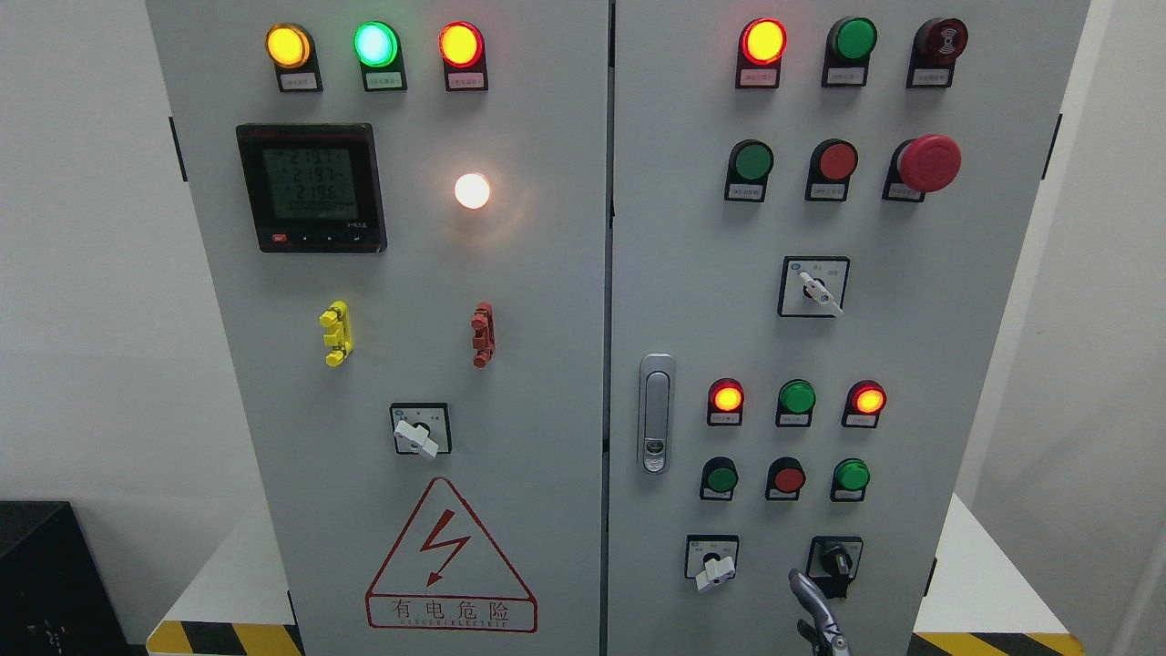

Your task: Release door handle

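The silver door handle (656,415) sits flush and upright at the left edge of the grey cabinet's right door (956,364). Both doors look shut, with a narrow seam between them. Only a small part of my right hand (817,610) shows, at the bottom edge below the black rotary knob (834,558). Its fingers (805,588) are stretched upward and hold nothing. The hand is well below and to the right of the handle and does not touch it. My left hand is not in view.
The left door (547,364) carries a digital meter (312,189), lit lamps, yellow (336,333) and red (483,334) clips, a selector switch (419,430) and a warning triangle (449,560). The right door carries buttons, a red emergency stop (927,164) and selector switches. A black box (46,574) stands at lower left.
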Action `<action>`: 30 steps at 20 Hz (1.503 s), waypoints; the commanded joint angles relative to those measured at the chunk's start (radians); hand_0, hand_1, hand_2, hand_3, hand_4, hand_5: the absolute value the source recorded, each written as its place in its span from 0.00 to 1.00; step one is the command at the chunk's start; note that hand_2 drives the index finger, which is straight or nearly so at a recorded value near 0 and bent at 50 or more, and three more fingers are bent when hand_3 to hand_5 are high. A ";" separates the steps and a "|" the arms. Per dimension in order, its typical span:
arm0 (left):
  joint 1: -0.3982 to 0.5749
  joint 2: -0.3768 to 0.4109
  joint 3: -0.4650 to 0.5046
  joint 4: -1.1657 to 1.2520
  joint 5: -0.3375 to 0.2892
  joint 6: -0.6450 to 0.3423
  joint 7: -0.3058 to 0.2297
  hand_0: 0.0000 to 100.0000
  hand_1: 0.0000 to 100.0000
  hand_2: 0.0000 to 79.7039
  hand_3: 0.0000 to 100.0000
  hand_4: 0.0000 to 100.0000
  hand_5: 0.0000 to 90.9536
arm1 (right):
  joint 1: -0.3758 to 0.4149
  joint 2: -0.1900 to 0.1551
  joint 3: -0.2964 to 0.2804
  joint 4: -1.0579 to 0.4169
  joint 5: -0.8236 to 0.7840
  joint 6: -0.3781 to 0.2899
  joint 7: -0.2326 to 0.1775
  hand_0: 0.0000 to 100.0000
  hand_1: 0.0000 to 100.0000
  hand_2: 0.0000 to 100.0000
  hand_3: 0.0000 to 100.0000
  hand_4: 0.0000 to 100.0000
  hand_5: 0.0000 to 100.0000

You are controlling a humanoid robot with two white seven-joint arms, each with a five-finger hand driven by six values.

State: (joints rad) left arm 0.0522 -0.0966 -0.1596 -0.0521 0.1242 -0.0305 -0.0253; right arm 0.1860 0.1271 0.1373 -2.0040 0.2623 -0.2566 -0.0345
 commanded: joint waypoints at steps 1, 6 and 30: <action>0.000 0.000 0.000 0.000 0.000 0.003 -0.001 0.00 0.00 0.05 0.11 0.00 0.00 | 0.001 0.000 0.005 -0.007 0.000 0.002 -0.001 0.49 0.18 0.00 0.01 0.00 0.00; 0.000 0.000 0.000 0.000 0.000 0.003 -0.001 0.00 0.00 0.06 0.11 0.01 0.00 | 0.004 0.002 0.004 -0.007 0.000 -0.001 0.001 0.49 0.19 0.00 0.02 0.00 0.00; 0.000 0.000 0.000 0.000 0.000 0.003 -0.001 0.00 0.00 0.06 0.11 0.01 0.00 | -0.074 0.002 0.012 -0.009 0.277 -0.001 -0.064 0.50 0.25 0.00 0.32 0.45 0.39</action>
State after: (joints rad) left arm 0.0522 -0.0966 -0.1595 -0.0522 0.1242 -0.0282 -0.0252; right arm 0.1307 0.1280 0.1480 -2.0103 0.4119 -0.2592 -0.0752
